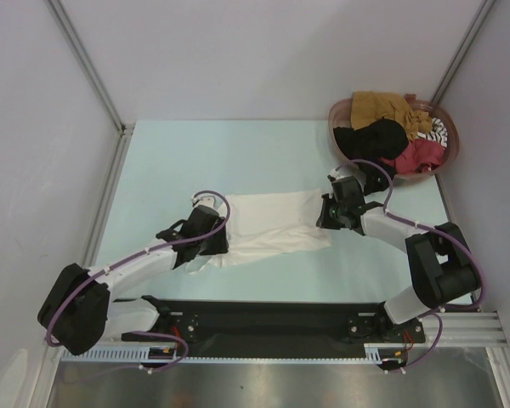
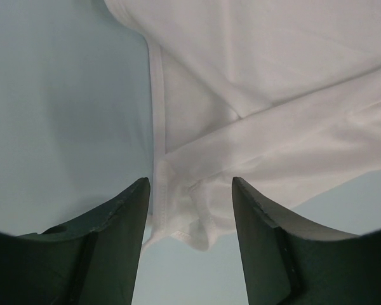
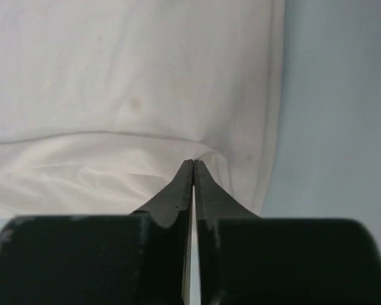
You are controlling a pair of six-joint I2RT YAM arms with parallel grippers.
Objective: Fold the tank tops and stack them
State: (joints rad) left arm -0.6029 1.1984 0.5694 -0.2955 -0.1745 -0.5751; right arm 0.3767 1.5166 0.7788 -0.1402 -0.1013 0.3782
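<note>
A white tank top lies spread across the middle of the pale table, partly folded lengthwise. My left gripper is open at its left end. In the left wrist view the bunched straps lie between the spread fingers of the left gripper. My right gripper is at the right end. In the right wrist view the right gripper is shut on a raised pinch of the white tank top near its hem. Mustard, black, red and striped tank tops fill the basket.
The round reddish-brown basket stands at the far right corner of the table. A black base rail runs along the near edge. Grey walls close in the left, back and right sides.
</note>
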